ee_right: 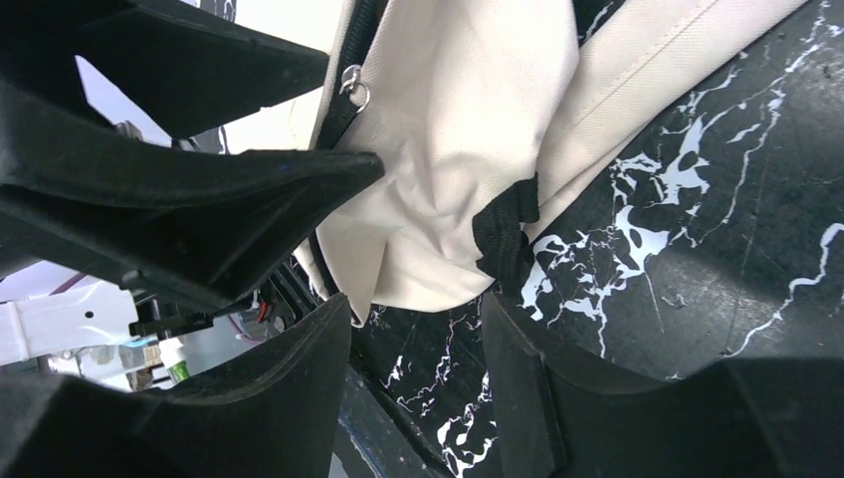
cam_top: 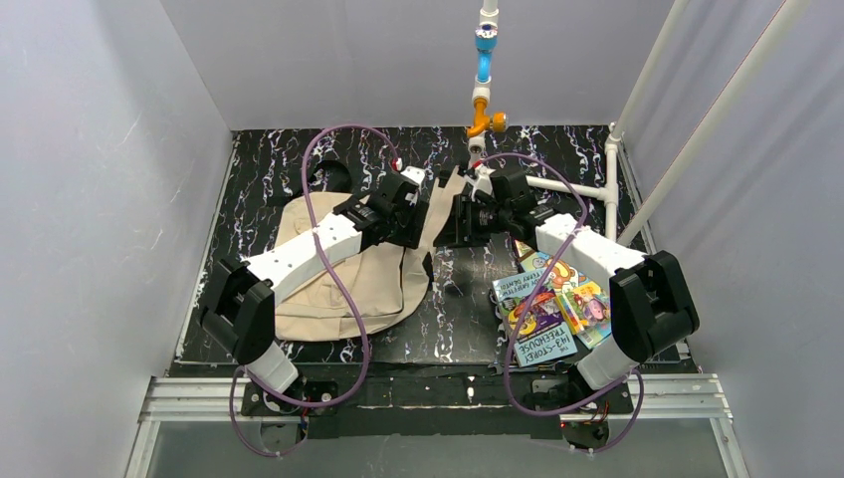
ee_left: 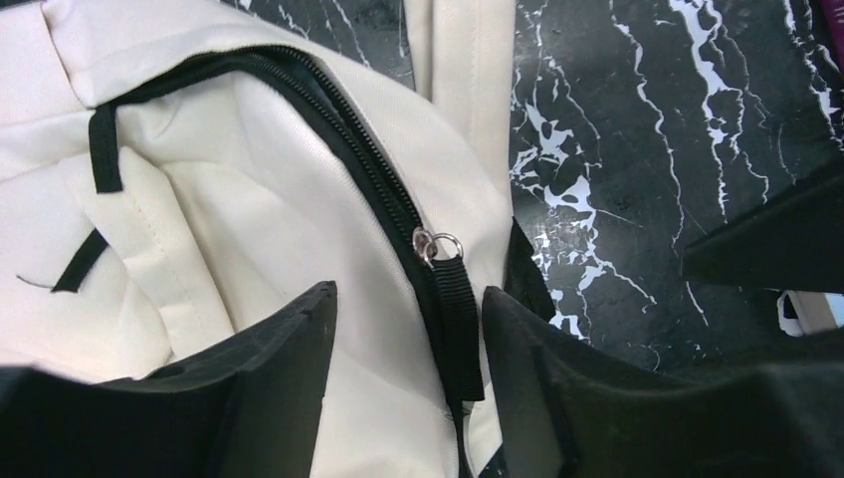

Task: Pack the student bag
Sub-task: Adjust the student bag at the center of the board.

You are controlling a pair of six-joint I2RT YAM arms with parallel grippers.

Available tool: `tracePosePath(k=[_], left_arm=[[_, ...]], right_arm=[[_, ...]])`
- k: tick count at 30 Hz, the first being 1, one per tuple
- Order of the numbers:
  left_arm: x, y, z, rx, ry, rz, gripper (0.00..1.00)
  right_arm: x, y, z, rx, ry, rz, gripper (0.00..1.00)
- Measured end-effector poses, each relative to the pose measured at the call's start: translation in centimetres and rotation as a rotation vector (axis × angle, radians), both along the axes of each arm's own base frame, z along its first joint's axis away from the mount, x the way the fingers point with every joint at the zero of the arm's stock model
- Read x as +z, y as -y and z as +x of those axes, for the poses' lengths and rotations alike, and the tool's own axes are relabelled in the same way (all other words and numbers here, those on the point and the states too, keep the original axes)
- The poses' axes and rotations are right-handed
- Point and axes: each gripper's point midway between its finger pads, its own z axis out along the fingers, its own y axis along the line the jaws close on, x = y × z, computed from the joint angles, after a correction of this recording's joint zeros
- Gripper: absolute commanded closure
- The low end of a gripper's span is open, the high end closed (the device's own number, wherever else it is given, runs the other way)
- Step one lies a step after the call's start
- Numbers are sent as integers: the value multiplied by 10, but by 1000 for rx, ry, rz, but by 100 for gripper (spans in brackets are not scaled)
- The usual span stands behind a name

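The student bag [cam_top: 383, 279] lies flat, left of the table's middle, beige with a black zipper [ee_left: 338, 139]. My left gripper [cam_top: 418, 221] hovers over its right edge. In the left wrist view this gripper [ee_left: 408, 344] is open. The black zipper pull tab [ee_left: 460, 319] on its metal ring [ee_left: 438, 244] lies between the fingers, close to the right one, and is not clamped. My right gripper [cam_top: 461, 219] faces it from the right, and in its own view this gripper [ee_right: 413, 334] is open over bare table. The bag's corner [ee_right: 448, 199] and a black strap stub [ee_right: 506, 234] lie just beyond its tips.
Colourful books [cam_top: 550, 304] are piled at the right, beside the right arm. A beige strap [cam_top: 445, 194] runs from the bag toward the back. A white pipe frame [cam_top: 572, 187] stands at the back right. A blue and orange fitting [cam_top: 485, 90] hangs above the table's far edge.
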Motion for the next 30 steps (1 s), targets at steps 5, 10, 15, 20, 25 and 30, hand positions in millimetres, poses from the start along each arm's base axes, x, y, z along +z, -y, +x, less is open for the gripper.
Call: tracePosePath(k=[5,10,15,20,25,30], left_arm=[[-5,-3,-2,2,-13,21,71],[-5,0,-5,-18,-36,-35,82],[-4,-7,-7,-2,-76,-185,84],[-5,-16,-10,30,-128,-367,81],[-5,-7,-13,20,-166,-488,83],[-1,-1,-15,5,-181,-554,86]], right_arm=[[2,-10,-7,28,7,8,41],[3,-18,-14,52,13,14,41],[1,-28,-23,76,28,0,41],[1,-48,-36,127,83,-4,42],[-8,-72,-44,177,140,19,41],[-29,-82,-46,187,145,24,51]])
